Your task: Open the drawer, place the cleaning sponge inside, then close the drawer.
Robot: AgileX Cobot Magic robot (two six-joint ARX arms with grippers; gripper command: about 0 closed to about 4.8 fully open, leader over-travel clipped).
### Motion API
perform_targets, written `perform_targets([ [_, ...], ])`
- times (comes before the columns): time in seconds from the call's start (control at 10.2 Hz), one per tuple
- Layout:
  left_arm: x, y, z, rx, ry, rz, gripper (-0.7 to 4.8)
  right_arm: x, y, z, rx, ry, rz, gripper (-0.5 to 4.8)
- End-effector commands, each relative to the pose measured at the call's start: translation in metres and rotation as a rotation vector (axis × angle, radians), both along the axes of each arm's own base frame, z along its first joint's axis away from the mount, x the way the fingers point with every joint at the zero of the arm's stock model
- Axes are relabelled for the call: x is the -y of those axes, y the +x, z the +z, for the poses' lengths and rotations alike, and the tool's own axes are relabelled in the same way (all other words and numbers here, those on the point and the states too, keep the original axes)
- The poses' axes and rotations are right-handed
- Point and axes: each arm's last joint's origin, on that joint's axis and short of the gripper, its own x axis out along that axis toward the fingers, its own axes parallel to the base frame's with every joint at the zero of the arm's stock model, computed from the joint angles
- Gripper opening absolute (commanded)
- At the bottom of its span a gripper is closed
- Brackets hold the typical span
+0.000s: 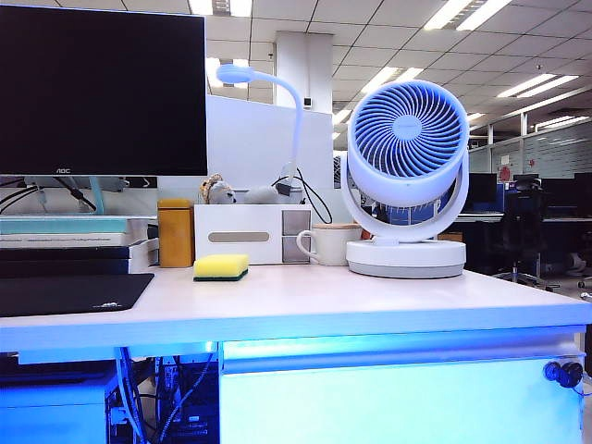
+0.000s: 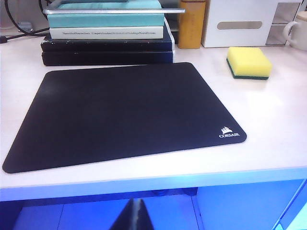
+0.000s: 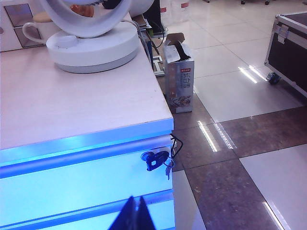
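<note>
Dark closed tips of left tool (image 2: 135, 215) and right tool (image 3: 135, 214) barely show, empty

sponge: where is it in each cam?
Exterior: sponge on the desk, left of centre, in front of the white organizer.
Left wrist: sponge beyond the mousepad's far corner, near the organizer.
Right wrist: not in view.
Shared landmark: mug.

Counter (image 1: 370, 301), pale top. Black monitor (image 1: 97, 88), upper left of the exterior frame. Black mouse pad (image 1: 65, 293), lower left. Orange-yellow box (image 1: 176, 233) beside white organizer box (image 1: 245, 234). White mug (image 1: 326, 244), centre. White desk fan (image 1: 407, 176), centre right. Stacked books (image 2: 105, 33), left.
</note>
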Motion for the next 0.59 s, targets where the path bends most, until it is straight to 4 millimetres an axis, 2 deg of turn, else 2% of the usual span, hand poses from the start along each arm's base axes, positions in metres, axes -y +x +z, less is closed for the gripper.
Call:
perform_targets([
  [0.1, 0.0, 0.0, -0.003, -0.019, 0.001, 0.0, -0.05, 0.0, 0.001, -0.002, -0.001, 0.006, -0.002, 0.08],
  [0.29, 0.0, 0.0, -0.002, -0.013, -0.007, 0.004, -0.05, 0.0, 0.001, 0.001, 0.037, 0.006, 0.0, -0.04],
  [0.39, 0.0, -0.001, 0.013, 0.074, -0.051, 0.014, -0.05, 0.001, 0.0, 0.023, 0.174, 0.056, -0.028, -0.04],
  [0.59, -0.002, -0.011, 0.057, 0.21, -0.12, 0.071, -0.05, 0.004, -0.011, 0.059, 0.26, 0.083, -0.152, -0.04],
])
